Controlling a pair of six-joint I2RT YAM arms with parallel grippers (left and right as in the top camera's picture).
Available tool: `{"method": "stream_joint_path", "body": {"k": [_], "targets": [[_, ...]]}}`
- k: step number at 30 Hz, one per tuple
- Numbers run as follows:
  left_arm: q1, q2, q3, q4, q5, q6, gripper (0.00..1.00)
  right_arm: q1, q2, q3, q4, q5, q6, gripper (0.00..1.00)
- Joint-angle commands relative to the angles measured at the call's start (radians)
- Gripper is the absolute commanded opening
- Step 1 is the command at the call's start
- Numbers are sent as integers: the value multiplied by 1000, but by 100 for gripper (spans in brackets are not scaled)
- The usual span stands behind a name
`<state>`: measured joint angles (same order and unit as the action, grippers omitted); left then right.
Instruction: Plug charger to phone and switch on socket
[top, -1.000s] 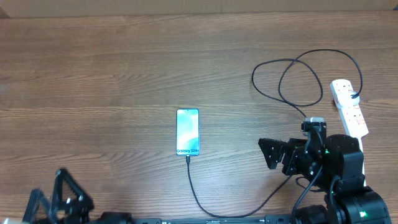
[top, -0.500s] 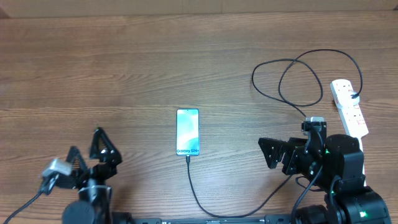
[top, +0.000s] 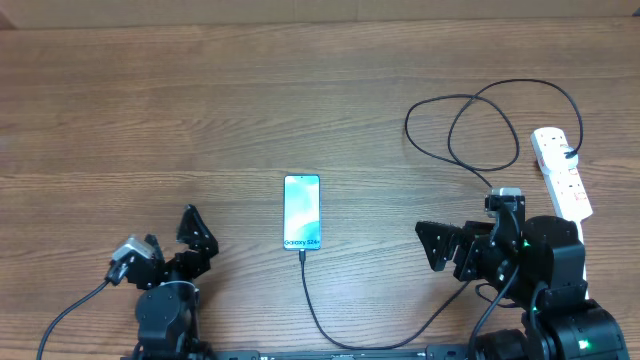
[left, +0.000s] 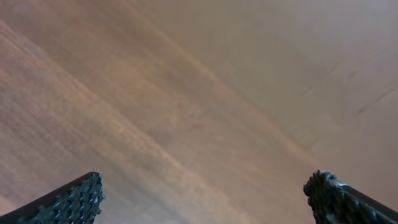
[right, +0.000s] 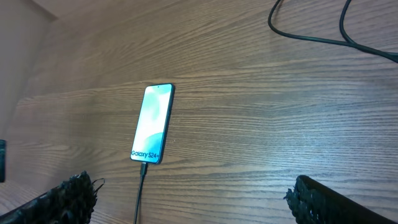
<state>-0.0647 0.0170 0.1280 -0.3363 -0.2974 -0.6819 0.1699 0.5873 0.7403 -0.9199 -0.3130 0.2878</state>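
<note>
The phone (top: 302, 211) is a slim, flat rectangle with black edges and a glowing light-blue screen. It lies on a brown table (top: 200, 100) with long, straight wood grain. The charger (top: 304, 275) is a thin black cable whose tip meets the phone's short end beside the "Galaxy" text. From there it curves off to the right of the phone and lies in loose loops further right and farther back. The socket (top: 562, 175) is a white, elongated strip with small red marks, and it lies far to the right of the phone, past those loops.

The left gripper (top: 172, 240) sits left of the phone and nearer the front edge, well apart from it. Its knobbly black fingers (left: 74, 200) are spread wide with only bare wood between them. The right gripper (top: 432, 247) is to the phone's right, also well apart. Its fingers (right: 62, 196) are spread wide too and hold nothing. A pale, plain surface shows beyond the table's far edge.
</note>
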Motion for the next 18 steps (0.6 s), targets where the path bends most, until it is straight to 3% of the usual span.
{"method": "stream_joint_path", "body": {"k": [1, 13, 18], "targets": [[6, -10, -24, -3, 11, 117, 100, -2, -3, 13, 5, 6, -1, 100], [6, -9, -24, -3, -2, 200, 100, -2, -3, 13, 6, 6, -1, 100], [6, -9, -24, -3, 24, 428, 99, -2, -3, 13, 6, 5, -1, 100]]}}
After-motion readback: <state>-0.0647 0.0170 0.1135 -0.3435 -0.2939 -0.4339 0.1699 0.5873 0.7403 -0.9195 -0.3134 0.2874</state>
